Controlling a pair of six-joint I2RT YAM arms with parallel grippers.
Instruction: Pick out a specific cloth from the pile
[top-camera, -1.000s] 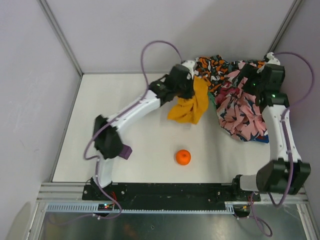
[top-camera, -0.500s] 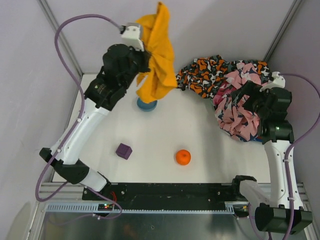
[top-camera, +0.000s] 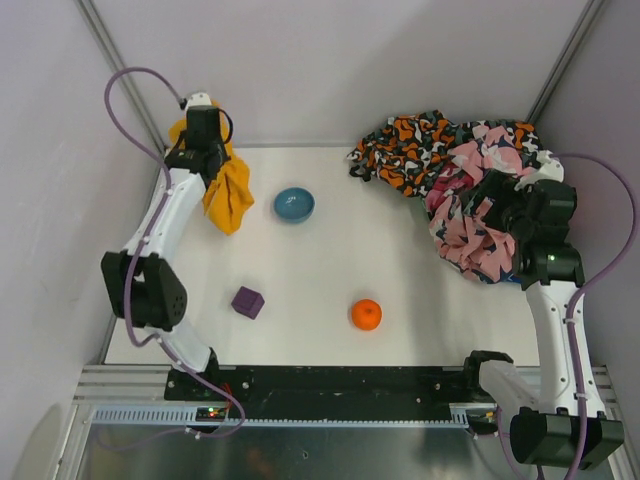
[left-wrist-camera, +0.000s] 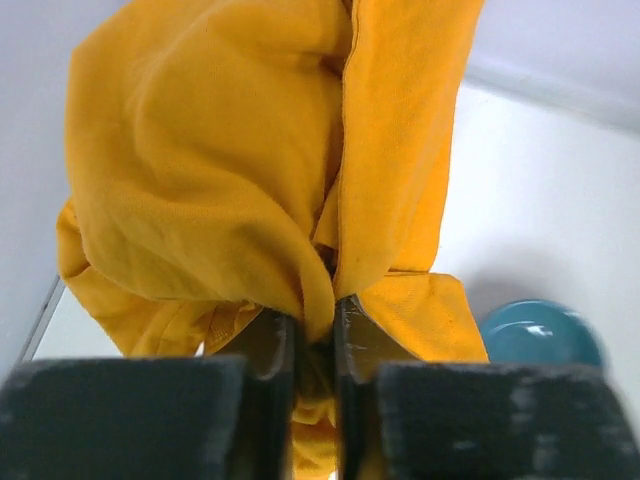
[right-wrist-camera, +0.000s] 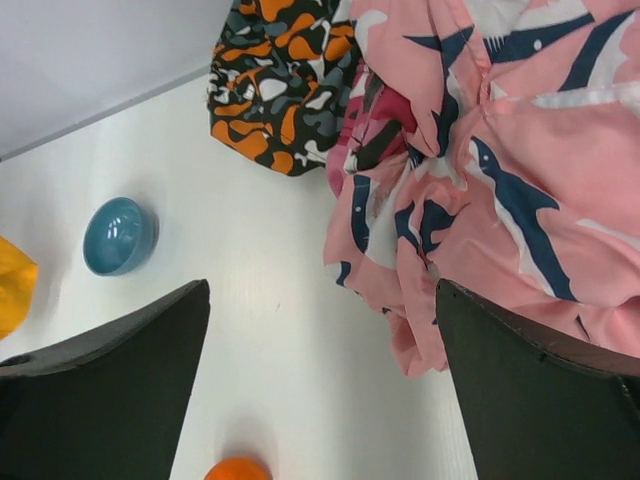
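Observation:
My left gripper is shut on the mustard-yellow cloth at the table's far left corner. The cloth hangs down from it to the table. In the left wrist view the cloth is bunched between the nearly closed jaws. The pile of orange-black-white and pink floral fabric lies at the far right; it also shows in the right wrist view. My right gripper hovers over the pile's pink part, open and empty.
A blue bowl sits right of the yellow cloth. A purple cube and an orange ball lie on the white table. Walls close in on the left, back and right.
My left arm swung the yellow cloth from high above the bowl down to the far left corner. The right arm has barely moved.

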